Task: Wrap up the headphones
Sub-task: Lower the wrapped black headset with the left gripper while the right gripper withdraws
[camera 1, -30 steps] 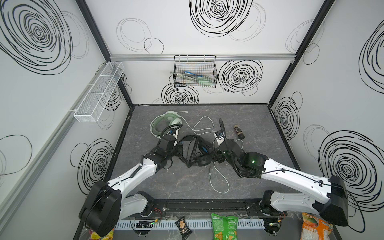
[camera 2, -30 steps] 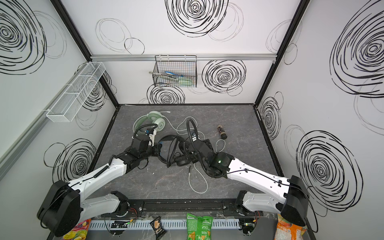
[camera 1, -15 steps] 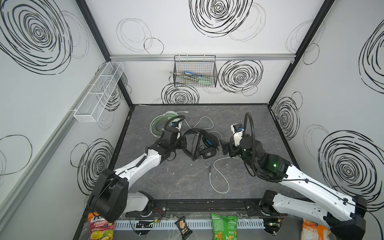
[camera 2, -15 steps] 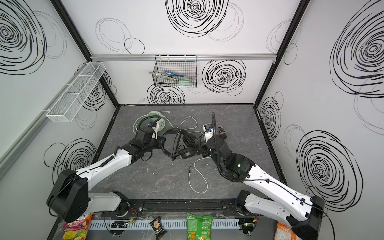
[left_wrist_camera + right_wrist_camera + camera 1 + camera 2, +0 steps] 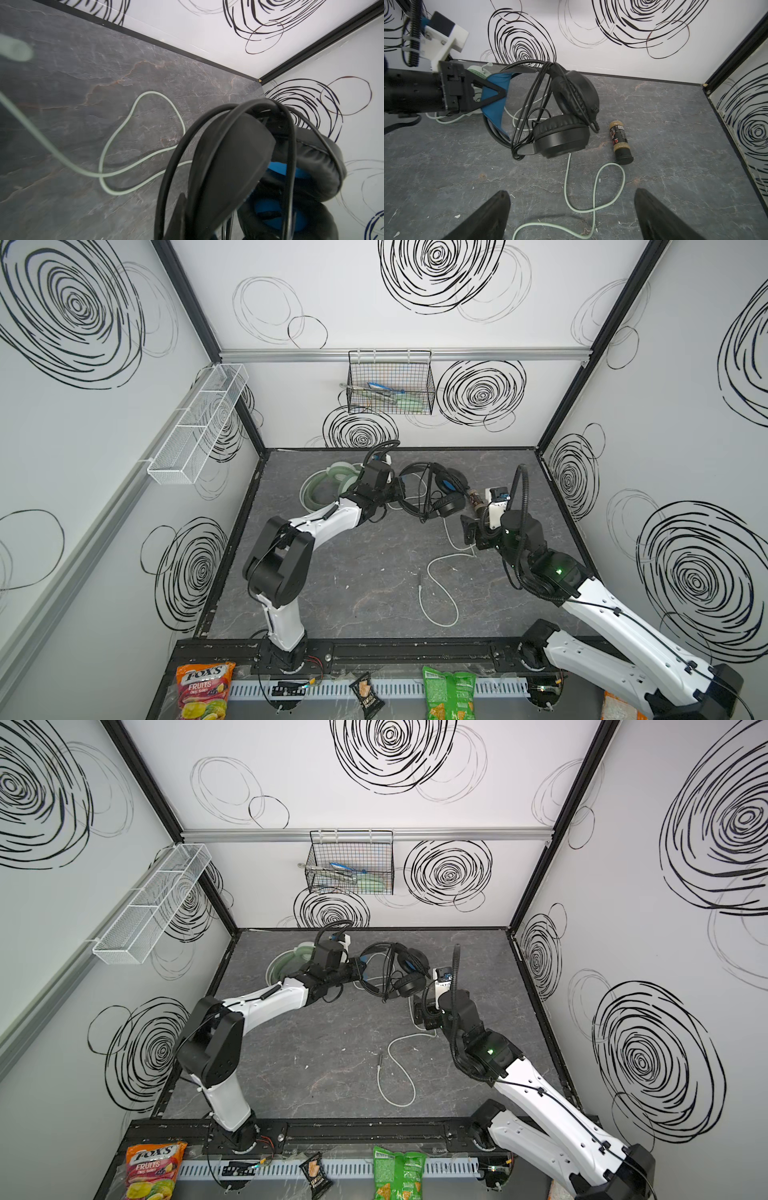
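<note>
In both top views the left claw (image 5: 394,490) (image 5: 358,969) is clenched on the band of the black headset (image 5: 446,506) (image 5: 409,984) at upper centre of the table (image 5: 353,572) (image 5: 311,1052). The band is at the claw and the cups lie to the right, so its long axis runs left to right. The left arm hides part of the mint headset (image 5: 328,489) (image 5: 286,965), which lies flat just to the left. The white cable (image 5: 440,597) (image 5: 399,1077) trails to lower centre. The right claw (image 5: 469,531) (image 5: 419,1013), right of centre, is released and apart from the headset.

In the left wrist view the black headset (image 5: 228,166) fills the lower right, blurred and cut off by the frame. The white cable (image 5: 116,133) loops at centre.

In the right wrist view the left claw (image 5: 500,94), at the left, grips the blue inside of the band. The black headset (image 5: 562,137) hangs at centre, one cup above the other, with the black cord (image 5: 529,99) draped over them. Whether the lower cup touches the table (image 5: 675,124) I cannot tell. The right claw (image 5: 571,192) gapes at the bottom, empty, its fingers (image 5: 483,218) cut off by the frame. A bottle (image 5: 620,143) lies on its side right of the cups.
</note>
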Robot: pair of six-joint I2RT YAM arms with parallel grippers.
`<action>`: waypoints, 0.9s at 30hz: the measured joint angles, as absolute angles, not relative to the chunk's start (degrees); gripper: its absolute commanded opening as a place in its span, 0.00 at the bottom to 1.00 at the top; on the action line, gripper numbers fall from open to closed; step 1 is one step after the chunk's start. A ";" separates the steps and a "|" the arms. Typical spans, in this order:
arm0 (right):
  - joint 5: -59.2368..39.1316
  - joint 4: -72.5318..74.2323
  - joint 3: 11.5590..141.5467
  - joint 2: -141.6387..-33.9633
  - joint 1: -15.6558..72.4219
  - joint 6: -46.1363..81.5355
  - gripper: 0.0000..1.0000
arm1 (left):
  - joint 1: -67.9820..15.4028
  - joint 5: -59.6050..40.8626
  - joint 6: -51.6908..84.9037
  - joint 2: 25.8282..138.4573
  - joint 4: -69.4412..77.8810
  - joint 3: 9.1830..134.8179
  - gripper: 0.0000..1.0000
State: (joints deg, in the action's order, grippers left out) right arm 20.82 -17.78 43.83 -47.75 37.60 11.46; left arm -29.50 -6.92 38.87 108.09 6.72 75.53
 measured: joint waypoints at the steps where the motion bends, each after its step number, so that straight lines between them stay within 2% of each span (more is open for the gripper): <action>1: 20.34 -17.61 43.64 -47.59 36.82 11.40 0.97 | -29.78 -6.98 39.33 110.93 6.63 78.56 0.00; 14: 15.90 -16.84 42.65 -46.11 30.83 10.44 0.97 | -32.01 -6.26 41.91 136.84 0.95 111.79 0.00; 27: 14.11 -16.62 42.13 -45.36 28.73 10.44 0.97 | -31.38 -6.13 43.07 144.86 -2.59 119.61 0.00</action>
